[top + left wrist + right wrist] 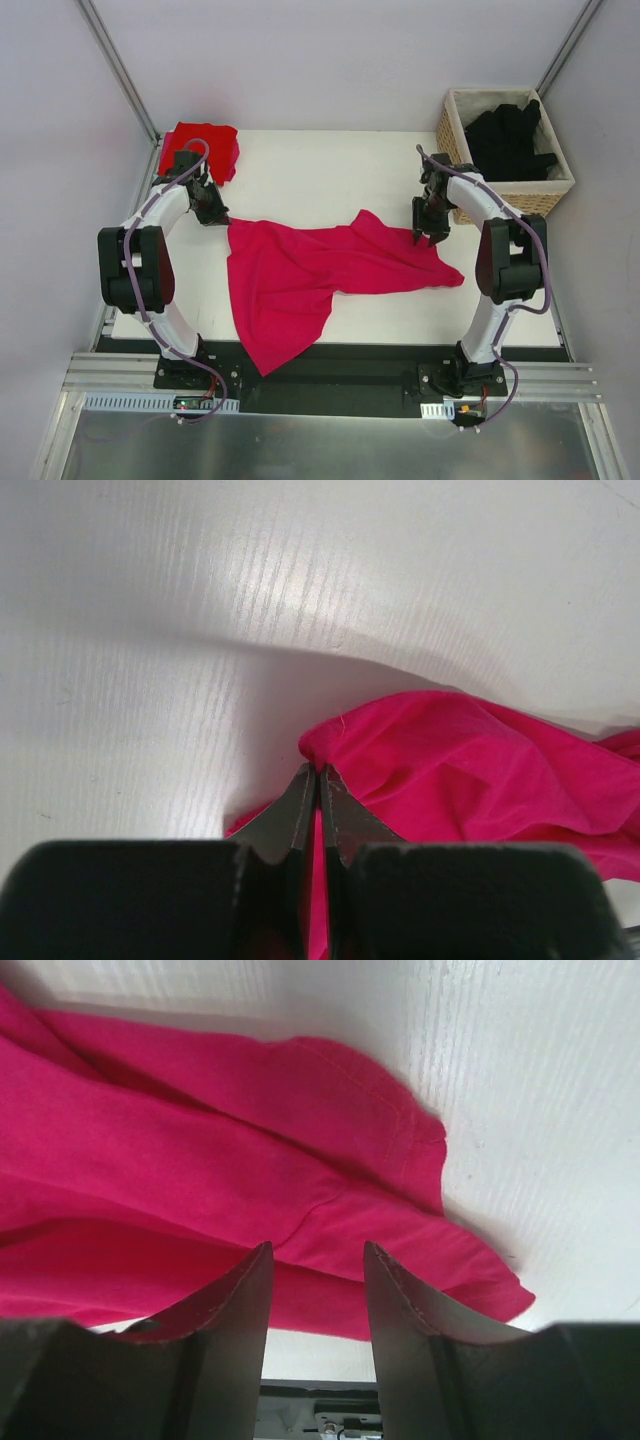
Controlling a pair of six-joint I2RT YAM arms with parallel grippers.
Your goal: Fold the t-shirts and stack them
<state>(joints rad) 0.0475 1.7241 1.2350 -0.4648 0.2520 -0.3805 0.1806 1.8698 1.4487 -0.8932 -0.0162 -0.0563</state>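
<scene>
The magenta-pink t-shirt (310, 275) lies spread and rumpled across the middle of the white table, one part hanging over the near edge. My left gripper (214, 212) is shut on its upper left corner (345, 742), pinching the cloth between the fingertips. My right gripper (427, 236) is open and empty just above the shirt's right end (330, 1160), near a sleeve hem. A folded red t-shirt (203, 147) lies at the back left corner. Black t-shirts (510, 137) fill the basket.
A woven wicker basket (546, 189) stands at the back right, close to my right arm. Grey walls and metal frame posts (120, 70) enclose the table (320, 170). The table's near edge runs along the arm bases.
</scene>
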